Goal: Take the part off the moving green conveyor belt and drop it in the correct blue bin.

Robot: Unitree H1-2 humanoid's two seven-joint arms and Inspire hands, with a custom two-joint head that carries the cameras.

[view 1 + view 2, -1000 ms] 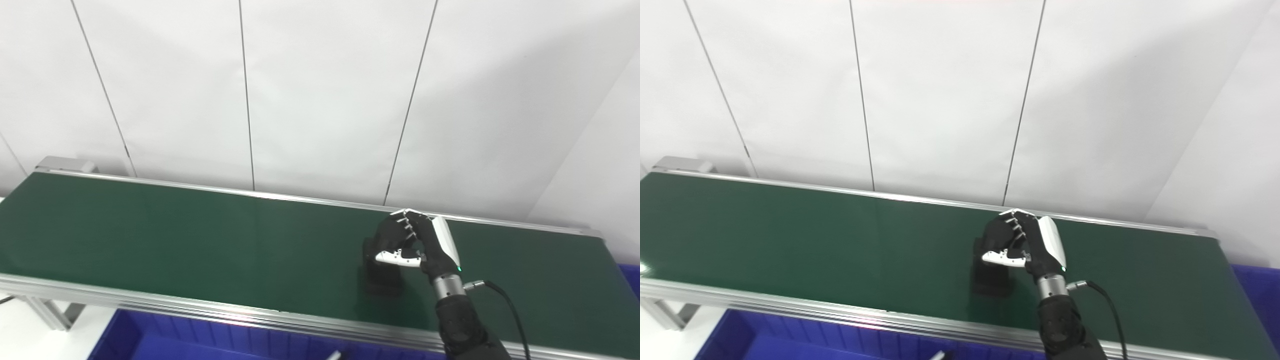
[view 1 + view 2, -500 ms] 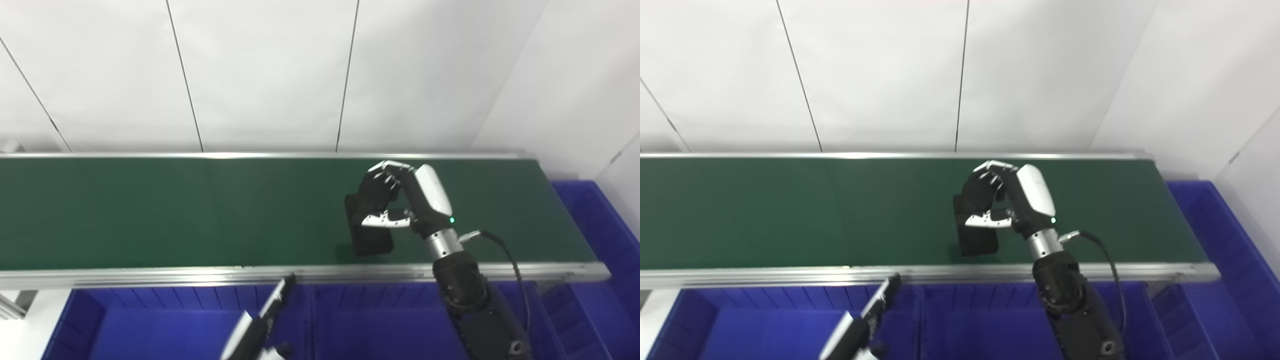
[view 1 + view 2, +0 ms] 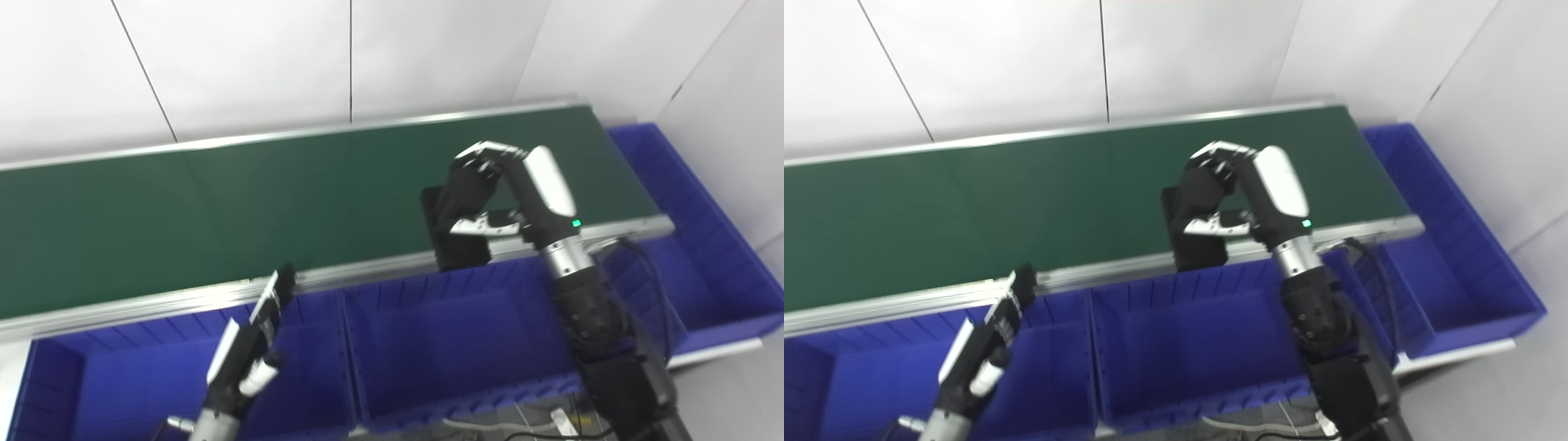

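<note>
Over the conveyor belt [image 3: 245, 202] near rail, right hand [image 3: 502, 190] is gripping the black part [image 3: 456, 242], transferring; release over middle bin [image 3: 453, 343] is pending; left hand [image 3: 251, 343] is idling, fingers extended

Lighting: bright, even, diffuse; white wall panels [image 3: 245, 61] near overexposed. Glare: pale sheen across green belt [image 3: 184, 196], bright streak along its metal rail [image 3: 153, 303]. Shadows: soft, faint. Focus: slight overall softness; left robot hand [image 3: 245, 349] mildly blurred.

Factory sorting line, green conveyor belt [image 3: 184, 202], blue bins [image 3: 453, 331]
</note>
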